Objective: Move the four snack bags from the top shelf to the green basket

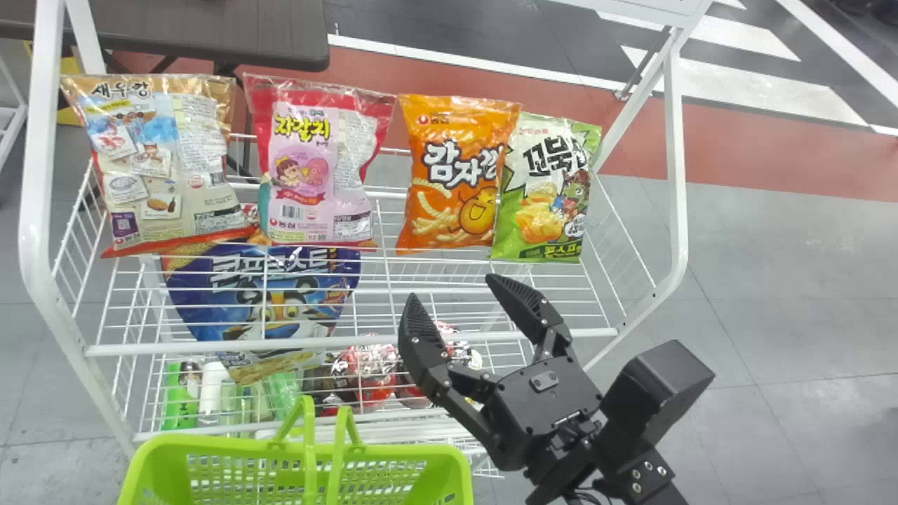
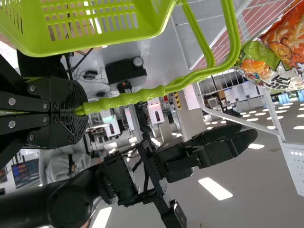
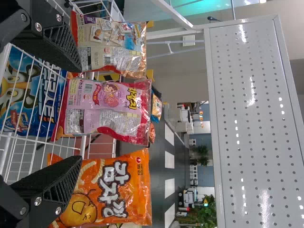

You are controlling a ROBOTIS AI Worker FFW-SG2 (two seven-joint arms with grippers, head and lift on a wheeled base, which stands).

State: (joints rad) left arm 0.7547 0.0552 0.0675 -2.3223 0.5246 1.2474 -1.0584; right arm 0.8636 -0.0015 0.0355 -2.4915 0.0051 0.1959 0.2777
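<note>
In the head view, we are holding the right tool (image 1: 451,289) wide and empty near the top shelf (image 1: 210,346), where four bags (image 1: 452,175) are standing; the basket (image 1: 245,444) is showing lower down. In the left wrist view, our left tool (image 2: 81,112) is pinching the basket's handle (image 2: 128,98). In the right wrist view, the pink bag (image 3: 102,111) is showing between our spread fingers (image 3: 54,183).

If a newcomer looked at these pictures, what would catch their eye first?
Probably the four bright snack bags lined up on the top shelf. Next, the right gripper, open in front of them, and the green basket, low in the head view, held by the left gripper.
</note>
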